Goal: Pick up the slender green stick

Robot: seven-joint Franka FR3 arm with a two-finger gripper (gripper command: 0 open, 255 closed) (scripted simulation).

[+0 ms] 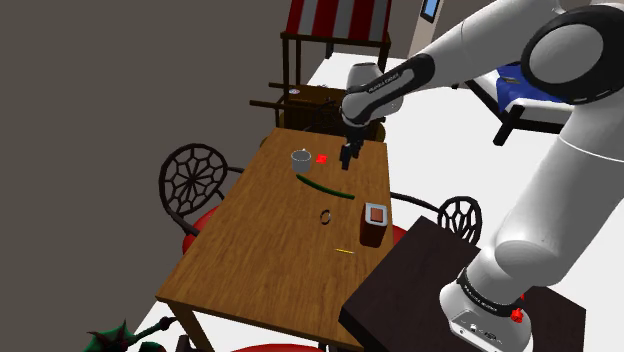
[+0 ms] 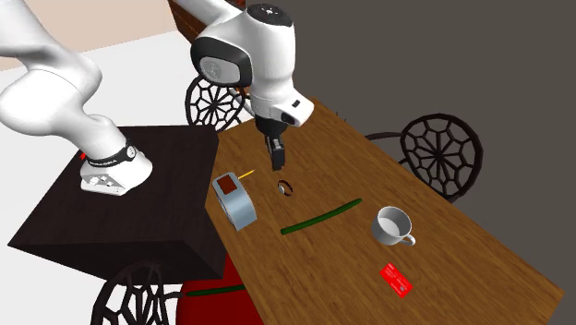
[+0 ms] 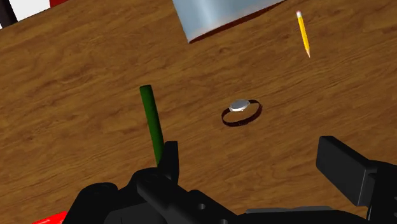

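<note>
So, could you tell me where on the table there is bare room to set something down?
The broad stretch of table toward the shoulder view's lower left, past the wristwatch and pencil, is bare. Around the open gripper it is crowded: mug, red card, green stick, box.

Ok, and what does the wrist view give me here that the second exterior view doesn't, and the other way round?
Wrist view: the gripper with its jaws plainly apart, the green stick running up to one finger, nothing clasped between them. Second exterior view: the white mug, wire-backed chairs, the white arm and its dark stand. Both: stick, wristwatch, yellow pencil and box, all on the wooden table.
</note>
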